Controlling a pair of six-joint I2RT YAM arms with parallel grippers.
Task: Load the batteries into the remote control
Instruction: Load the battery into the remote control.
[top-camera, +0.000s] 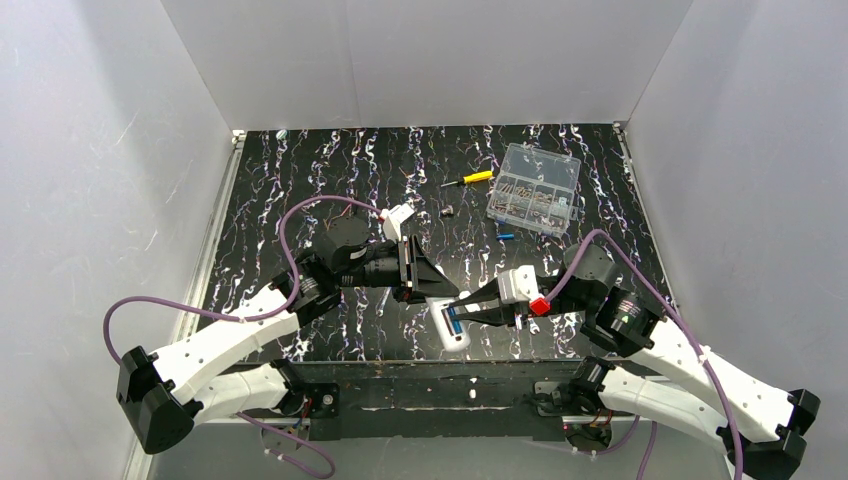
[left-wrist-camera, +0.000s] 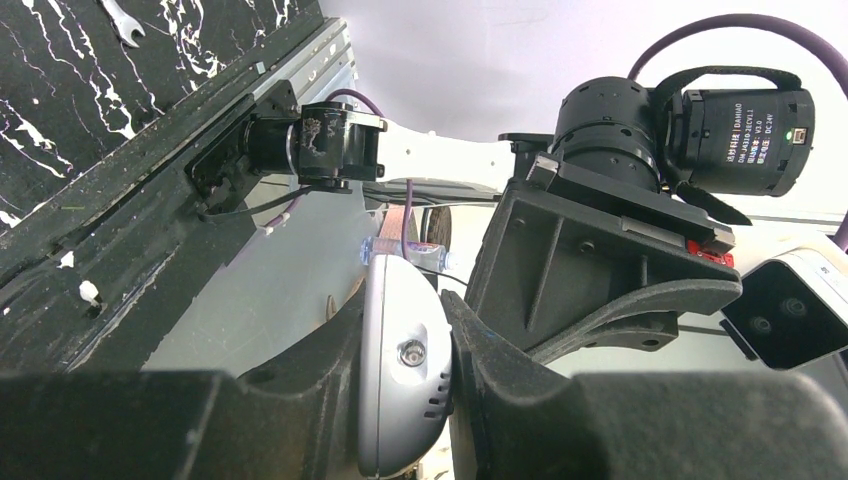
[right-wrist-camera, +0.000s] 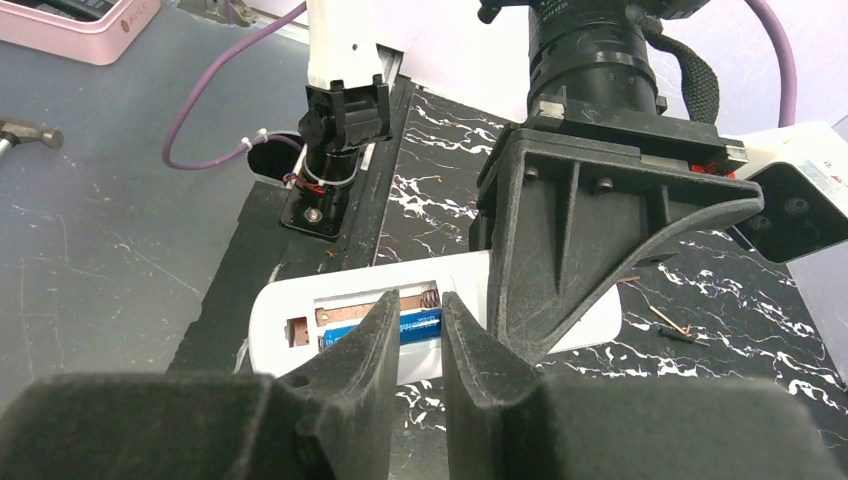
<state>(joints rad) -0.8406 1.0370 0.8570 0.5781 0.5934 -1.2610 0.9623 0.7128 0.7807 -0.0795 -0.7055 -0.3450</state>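
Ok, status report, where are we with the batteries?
Left gripper shut on remote control. Right gripper, jaws narrow, over one battery in the remote, grip unclear. Other slot empty; spare battery on the table. Nothing in the way.

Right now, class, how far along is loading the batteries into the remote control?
Done: one battery lies in the open compartment of the remote control. In hand: the left gripper clamps the remote while the right gripper straddles that battery, jaws slightly apart. Left: the slot beside it is empty, and a second battery lies loose on the table.
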